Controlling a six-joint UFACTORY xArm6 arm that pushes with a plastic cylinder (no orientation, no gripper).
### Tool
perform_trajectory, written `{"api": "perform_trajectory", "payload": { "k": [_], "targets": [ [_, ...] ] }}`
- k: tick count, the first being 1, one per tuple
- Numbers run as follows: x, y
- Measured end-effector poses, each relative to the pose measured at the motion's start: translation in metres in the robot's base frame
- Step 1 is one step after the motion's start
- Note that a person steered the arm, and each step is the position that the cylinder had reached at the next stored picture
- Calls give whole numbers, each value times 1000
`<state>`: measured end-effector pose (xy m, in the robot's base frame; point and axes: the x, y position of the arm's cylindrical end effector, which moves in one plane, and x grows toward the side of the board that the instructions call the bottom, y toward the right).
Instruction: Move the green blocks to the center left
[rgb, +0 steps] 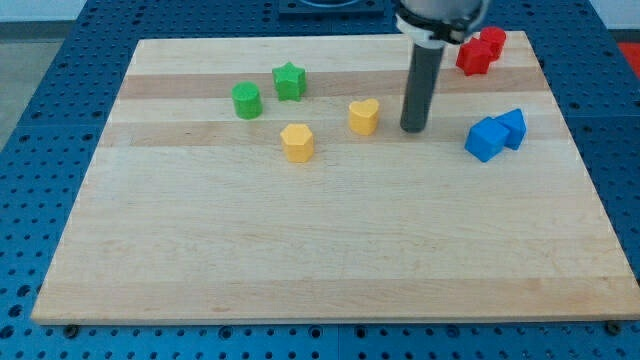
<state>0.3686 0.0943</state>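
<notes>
A green round block (246, 100) and a green star block (289, 81) sit close together in the upper left part of the wooden board (300, 250). My tip (413, 128) rests on the board right of the middle near the view's top, well to the right of both green blocks. A yellow heart block (364, 116) lies just left of my tip, apart from it. A yellow hexagon block (297, 142) lies below the green blocks.
Two blue blocks (494, 134) sit side by side to the right of my tip. Two red blocks (481, 49) sit at the board's top right corner. A blue perforated table (40, 150) surrounds the board.
</notes>
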Motion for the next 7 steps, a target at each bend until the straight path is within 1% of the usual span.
{"api": "perform_trajectory", "payload": {
  "k": [1, 2, 3, 4, 5, 7],
  "targets": [
    [-42, -9],
    [-62, -45],
    [-69, -88],
    [-91, -109],
    [-96, -132],
    [-54, -186]
  ]
}}
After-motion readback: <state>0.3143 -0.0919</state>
